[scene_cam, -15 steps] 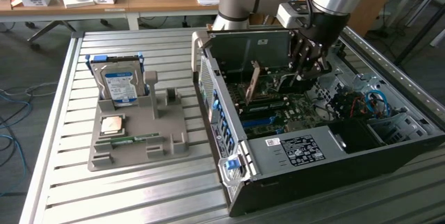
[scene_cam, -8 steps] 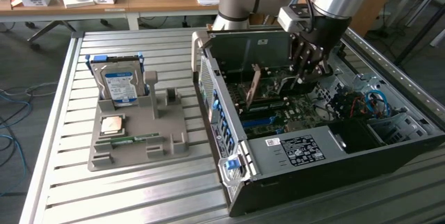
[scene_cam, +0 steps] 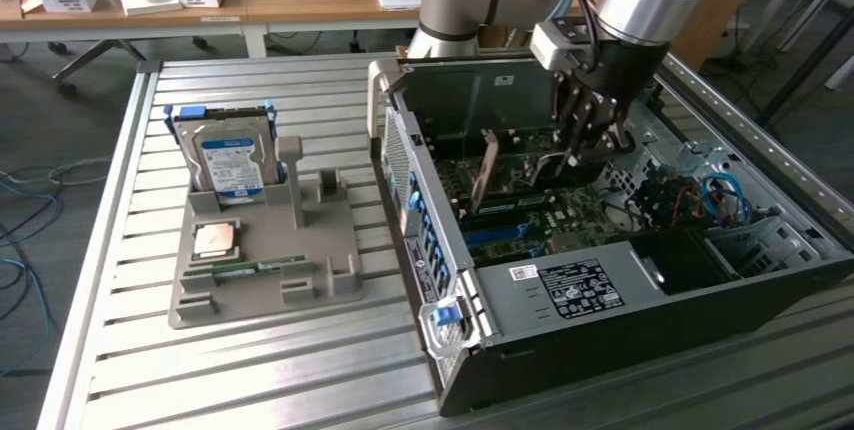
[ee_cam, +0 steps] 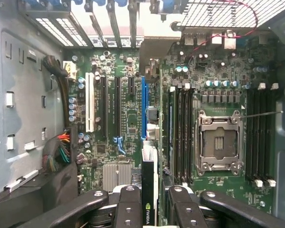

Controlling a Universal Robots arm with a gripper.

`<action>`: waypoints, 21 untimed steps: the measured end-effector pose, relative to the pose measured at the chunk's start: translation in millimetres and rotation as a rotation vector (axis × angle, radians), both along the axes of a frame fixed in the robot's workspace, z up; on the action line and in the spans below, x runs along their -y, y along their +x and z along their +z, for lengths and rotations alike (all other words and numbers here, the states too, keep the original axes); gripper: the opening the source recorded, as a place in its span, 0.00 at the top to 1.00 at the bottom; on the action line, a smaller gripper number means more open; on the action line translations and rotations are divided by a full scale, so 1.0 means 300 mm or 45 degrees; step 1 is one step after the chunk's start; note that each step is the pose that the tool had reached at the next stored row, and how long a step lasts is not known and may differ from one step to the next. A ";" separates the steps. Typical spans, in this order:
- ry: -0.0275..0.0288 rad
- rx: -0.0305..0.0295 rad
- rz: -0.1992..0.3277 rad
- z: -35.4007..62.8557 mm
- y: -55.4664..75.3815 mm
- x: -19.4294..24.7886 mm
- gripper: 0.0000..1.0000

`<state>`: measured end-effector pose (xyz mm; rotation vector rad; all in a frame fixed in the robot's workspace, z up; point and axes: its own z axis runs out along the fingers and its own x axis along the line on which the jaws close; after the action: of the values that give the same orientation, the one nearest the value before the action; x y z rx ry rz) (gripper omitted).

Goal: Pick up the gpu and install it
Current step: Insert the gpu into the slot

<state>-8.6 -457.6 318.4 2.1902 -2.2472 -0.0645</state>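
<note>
1. Already the pick-up looks done. In the exterior view the gripper reaches down into the open computer case, and the gpu stands on edge directly under the hand and out to one side of it.
2. In the same view, the grey holder tray lies well away from the hand, outside the case. It carries the hard drive but no large card.
3. From the wrist view, the gripper is closed narrow on the gpu. One finger presses each face, so the card is seen edge-on.
4. The card's long axis runs straight ahead from the fingers, parallel to the blue slot on the motherboard just beneath and beside it. Its pale bracket end points away from the hand, toward the case's rear slot openings.
5. Installation seems under way rather than finished. The card is lined up close to the slot, but whether its lower edge has entered cannot be told, and the hand has not let go.
</note>
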 end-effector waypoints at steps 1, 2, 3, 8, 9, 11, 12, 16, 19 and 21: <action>-0.0001 0.0000 0.000 -0.006 0.000 0.000 0.73; -0.0001 0.0000 0.000 -0.012 0.000 0.000 0.73; 0.0001 0.0000 0.000 -0.018 0.000 0.000 0.73; 0.0001 0.0000 0.001 -0.043 -0.001 0.000 0.73; -0.0001 -0.0001 0.001 -0.043 -0.001 0.000 0.73; 0.0001 0.0001 0.001 -0.043 -0.002 0.000 0.73; 0.0000 0.0000 0.001 -0.043 -0.004 0.000 0.73; 0.0002 0.0003 0.001 -0.043 -0.019 0.000 0.73; 0.0001 0.0006 0.001 -0.043 -0.033 0.000 0.73; 0.0001 0.0008 0.001 -0.043 -0.041 0.000 0.73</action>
<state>-20.9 -457.5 305.4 2.1916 -2.2466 -0.0640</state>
